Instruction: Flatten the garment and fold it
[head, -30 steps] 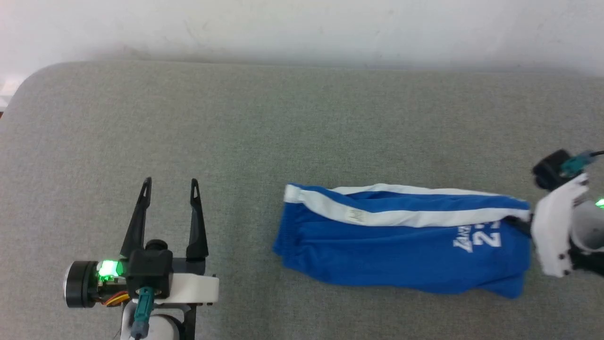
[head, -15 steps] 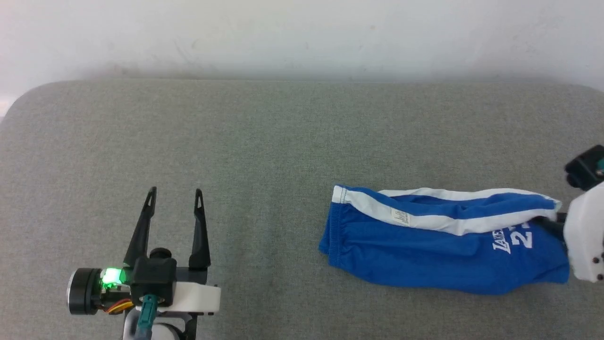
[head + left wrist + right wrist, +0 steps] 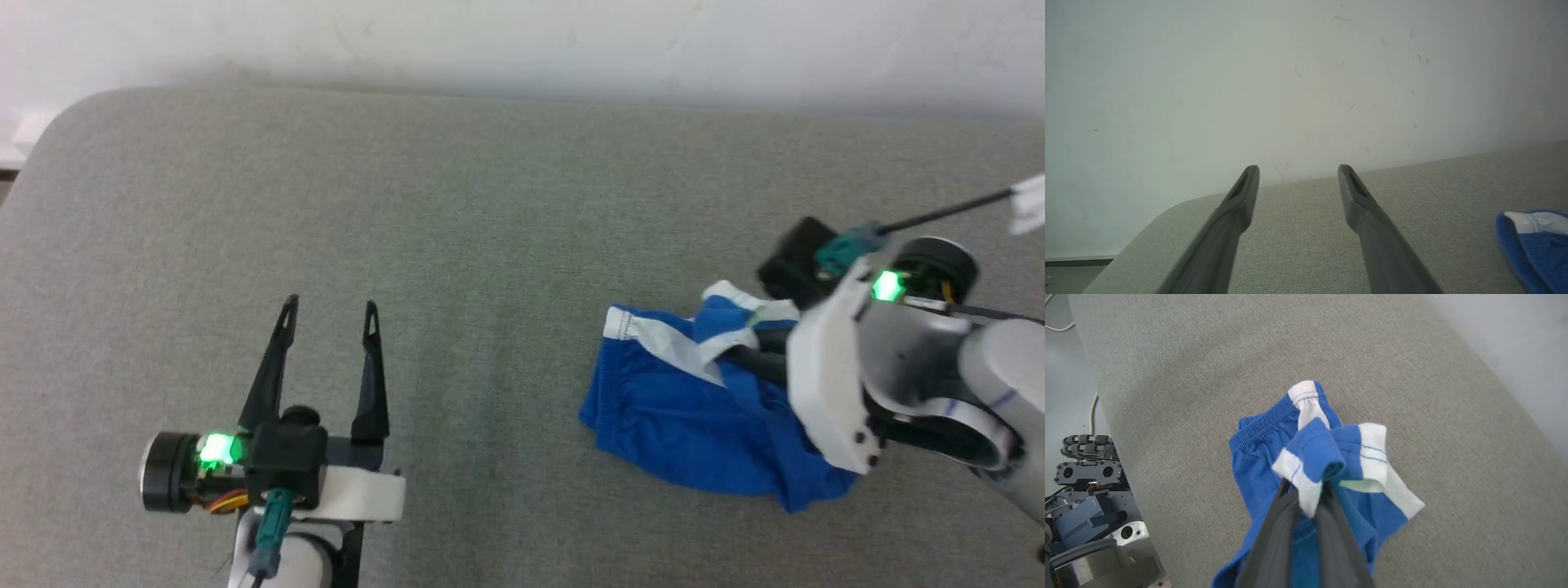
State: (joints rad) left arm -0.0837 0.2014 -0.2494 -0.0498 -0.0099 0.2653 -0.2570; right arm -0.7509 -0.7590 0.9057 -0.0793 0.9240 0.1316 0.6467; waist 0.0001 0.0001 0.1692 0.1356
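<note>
The blue shorts (image 3: 686, 408) with white trim lie bunched on the grey padded table (image 3: 490, 245) at the right. My right gripper (image 3: 747, 347) is shut on a white-trimmed leg hem, lifted and carried leftward over the rest of the cloth. In the right wrist view the pinched hem (image 3: 1310, 473) bulges above the closed fingers (image 3: 1290, 522), and the gathered waistband (image 3: 1265, 424) lies beyond. My left gripper (image 3: 331, 314) stands open at the lower left, well apart from the shorts, nothing between its fingers (image 3: 1237, 196). A blue edge of the shorts (image 3: 1531, 241) shows at the right of the left wrist view.
A pale wall (image 3: 522, 41) runs along the table's far edge. The table's rounded corner (image 3: 57, 131) is at the far left. Beside the table's near side, the robot's base hardware (image 3: 1086, 506) and a cable (image 3: 1092, 412) lie on the floor.
My right gripper has lifted the held hem and carried it left over the shorts, which went from stretched long to bunched. The head camera shifted. The left gripper stays open.
</note>
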